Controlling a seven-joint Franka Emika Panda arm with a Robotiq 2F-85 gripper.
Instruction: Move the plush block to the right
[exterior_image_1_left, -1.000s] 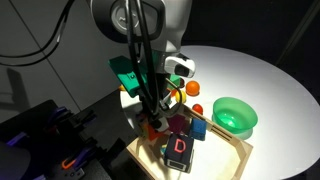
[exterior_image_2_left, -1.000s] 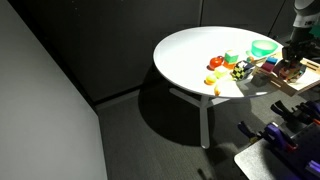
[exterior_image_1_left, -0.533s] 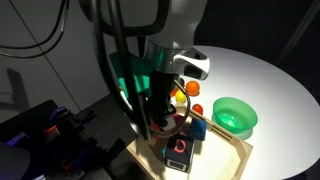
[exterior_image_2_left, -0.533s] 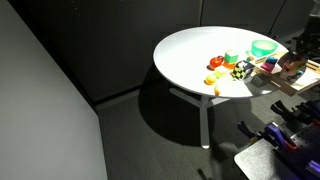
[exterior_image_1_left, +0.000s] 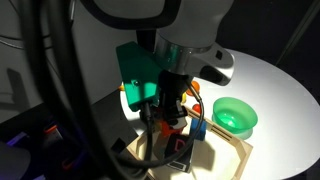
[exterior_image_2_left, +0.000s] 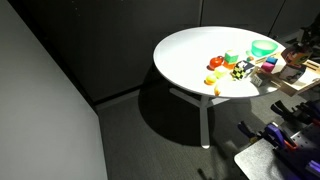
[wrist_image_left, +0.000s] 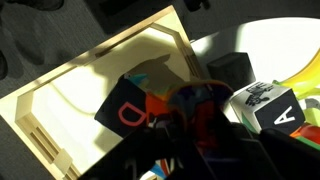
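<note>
In the wrist view my gripper fills the lower middle, its dark fingers close on either side of an orange-red soft thing, the plush block. It is over the inner end of the wooden tray. The pale face of the block is hidden. In an exterior view the gripper hangs over the tray with orange showing at its tips. In an exterior view only a part of the gripper shows at the right edge.
A black block marked with a red "D" lies in the tray left of the jaws. A black-and-white block and a black block are to the right. A green bowl stands on the round white table with small toys.
The arm has swung nearer the camera and to the right in an exterior view, and the orange thing went with the jaws. The black "D" block is still mostly in sight there.
</note>
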